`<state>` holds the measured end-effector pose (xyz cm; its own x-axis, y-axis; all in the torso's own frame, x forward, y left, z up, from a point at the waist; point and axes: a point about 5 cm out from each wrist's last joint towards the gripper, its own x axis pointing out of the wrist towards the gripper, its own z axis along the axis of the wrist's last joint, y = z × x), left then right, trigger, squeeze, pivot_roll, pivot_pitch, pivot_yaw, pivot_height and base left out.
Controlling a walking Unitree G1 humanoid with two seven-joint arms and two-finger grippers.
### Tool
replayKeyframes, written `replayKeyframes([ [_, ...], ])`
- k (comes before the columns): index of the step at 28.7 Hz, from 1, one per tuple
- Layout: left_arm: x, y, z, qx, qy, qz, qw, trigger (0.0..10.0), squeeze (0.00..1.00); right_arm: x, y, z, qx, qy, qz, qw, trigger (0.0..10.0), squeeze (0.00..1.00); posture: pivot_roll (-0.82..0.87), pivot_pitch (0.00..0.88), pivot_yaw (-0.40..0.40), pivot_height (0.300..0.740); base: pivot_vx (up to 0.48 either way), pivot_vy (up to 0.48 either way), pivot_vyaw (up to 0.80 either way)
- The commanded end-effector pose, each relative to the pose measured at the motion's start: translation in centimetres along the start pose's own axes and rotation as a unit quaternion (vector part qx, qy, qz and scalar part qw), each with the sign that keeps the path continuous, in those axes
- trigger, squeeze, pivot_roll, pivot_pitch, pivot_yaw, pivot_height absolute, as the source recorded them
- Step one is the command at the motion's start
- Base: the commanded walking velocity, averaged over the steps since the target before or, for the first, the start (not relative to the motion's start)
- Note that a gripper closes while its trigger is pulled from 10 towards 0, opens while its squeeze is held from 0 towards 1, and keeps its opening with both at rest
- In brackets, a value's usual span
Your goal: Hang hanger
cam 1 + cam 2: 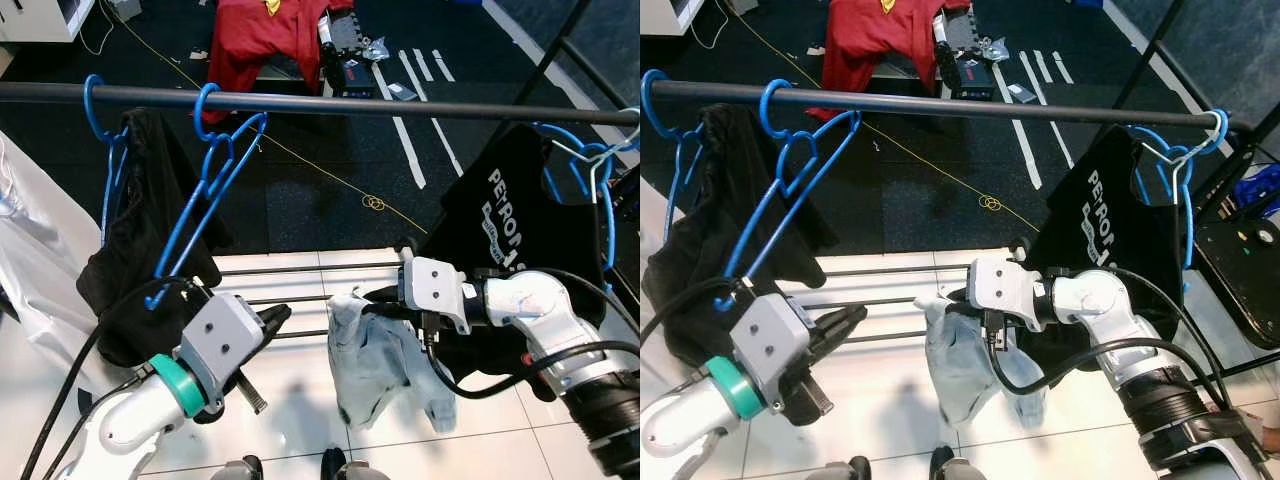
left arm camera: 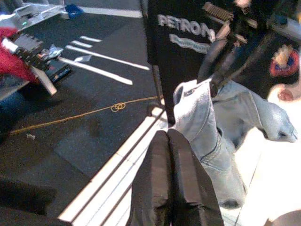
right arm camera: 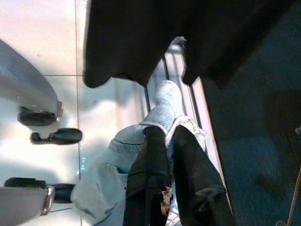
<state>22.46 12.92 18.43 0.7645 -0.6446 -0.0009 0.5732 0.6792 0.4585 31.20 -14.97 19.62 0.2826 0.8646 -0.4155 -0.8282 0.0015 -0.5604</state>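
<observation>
One denim garment (image 1: 375,355), two claws, right claw (image 1: 372,300) gripping

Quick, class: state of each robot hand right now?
Left hand: closed, holding nothing.
Right hand: closed on the pale denim garment.

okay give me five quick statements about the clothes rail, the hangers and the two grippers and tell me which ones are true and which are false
1. The right gripper is pinching a light blue denim garment. True.
2. The left gripper holds the denim too. False: its fingers are shut on nothing, apart from the cloth.
3. An empty blue hanger is hooked over the rail. True.
4. The black shirt with white lettering lies on the floor. False: it hangs on a blue hanger at the rail's right end.
5. A red garment hangs on the rail. False: it lies beyond the rail, in the background.
</observation>
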Motion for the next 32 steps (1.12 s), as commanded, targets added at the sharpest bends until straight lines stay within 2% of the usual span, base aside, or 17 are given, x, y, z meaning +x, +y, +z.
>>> replayKeyframes([
  [1, 0.4, -1.0, -0.2, 0.020, 0.000, -0.043, 0.999, 10.0, 0.62, 0.1, 1.0, 0.8, -0.017, -0.018, 0.058, 0.998, 10.0, 0.00, -0.06, 0.186, -0.016, 0.740, 0.000, 0.000, 0.00],
  [2, 0.5, -1.2, -0.3, 0.028, 0.002, -0.066, 0.997, 10.0, 1.00, 0.1, 1.5, 1.1, -0.031, -0.020, 0.089, 0.995, 10.0, 0.00, -0.06, 0.186, -0.016, 0.740, 0.000, 0.000, 0.00],
  [8, 0.5, -2.1, -1.5, 0.022, 0.019, -0.104, 0.994, 10.0, 1.00, 0.1, 2.0, 2.4, -0.070, -0.025, 0.159, 0.984, 10.0, 0.00, -0.08, 0.185, -0.018, 0.740, 0.000, 0.000, 0.00],
  [13, 0.1, -2.3, -2.3, 0.013, 0.033, -0.104, 0.994, 10.0, 1.00, 0.1, 2.2, 2.6, -0.082, -0.021, 0.181, 0.980, 10.0, 0.00, -0.08, 0.183, -0.033, 0.740, 0.000, 0.000, 0.00],
  [18, -1.0, -2.2, -3.4, 0.013, 0.060, -0.112, 0.992, 10.0, 1.00, -0.1, 2.2, 2.2, -0.091, -0.009, 0.202, 0.975, 10.0, 0.00, -0.07, 0.181, -0.043, 0.740, 0.000, 0.000, 0.00],
  [20, -2.0, -2.5, -4.4, 0.013, 0.086, -0.134, 0.987, 10.0, 1.00, 0.4, 2.1, 2.5, -0.101, -0.018, 0.209, 0.973, 10.0, 0.00, -0.07, 0.179, -0.047, 0.740, 0.000, 0.000, 0.00],
  [21, -2.0, -2.5, -4.4, 0.013, 0.086, -0.134, 0.987, 10.0, 1.00, 0.4, 2.1, 2.5, -0.101, -0.018, 0.209, 0.973, 10.0, 0.00, -0.07, 0.179, -0.047, 0.740, 0.000, 0.000, 0.00],
  [22, -2.2, -3.0, -4.9, 0.005, 0.097, -0.152, 0.984, 10.0, 0.21, 1.0, 2.0, 3.0, -0.107, -0.029, 0.210, 0.971, 10.0, 0.00, -0.07, 0.176, -0.049, 0.740, 0.000, 0.000, 0.00],
  [23, -1.9, -3.5, -5.4, -0.013, 0.100, -0.157, 0.982, 10.0, 0.00, 1.9, 1.7, 3.6, -0.115, -0.045, 0.207, 0.971, 10.0, 0.00, -0.07, 0.176, -0.048, 0.740, 0.000, 0.000, 0.00],
  [25, -1.7, -3.8, -5.6, -0.026, 0.100, -0.159, 0.982, 10.0, 0.00, 2.5, 1.6, 4.1, -0.120, -0.056, 0.206, 0.970, 10.0, 0.00, -0.07, 0.176, -0.048, 0.740, 0.000, 0.000, 0.00],
  [26, -0.2, -4.3, -6.1, -0.052, 0.089, -0.142, 0.984, 10.0, 0.00, 4.1, 1.5, 5.2, -0.124, -0.086, 0.201, 0.968, 10.0, 0.00, -0.07, 0.174, -0.046, 0.740, 0.000, 0.000, 0.00],
  [27, -0.2, -4.3, -6.1, -0.052, 0.089, -0.142, 0.984, 10.0, 0.00, 4.1, 1.5, 5.2, -0.124, -0.086, 0.201, 0.968, 10.0, 0.00, -0.07, 0.174, -0.046, 0.740, 0.000, 0.000, 0.00],
  [30, 1.6, -4.6, -5.6, -0.082, 0.065, -0.115, 0.988, 10.0, 0.00, 5.6, 2.0, 6.2, -0.130, -0.118, 0.208, 0.962, 10.0, 0.00, -0.06, 0.175, -0.047, 0.740, 0.000, 0.000, 0.00],
  [32, 1.8, -4.6, -5.5, -0.089, 0.061, -0.112, 0.988, 10.0, 0.00, 5.8, 2.1, 6.4, -0.130, -0.124, 0.210, 0.961, 10.0, 0.00, -0.06, 0.174, -0.046, 0.740, 0.000, 0.000, 0.00],
])
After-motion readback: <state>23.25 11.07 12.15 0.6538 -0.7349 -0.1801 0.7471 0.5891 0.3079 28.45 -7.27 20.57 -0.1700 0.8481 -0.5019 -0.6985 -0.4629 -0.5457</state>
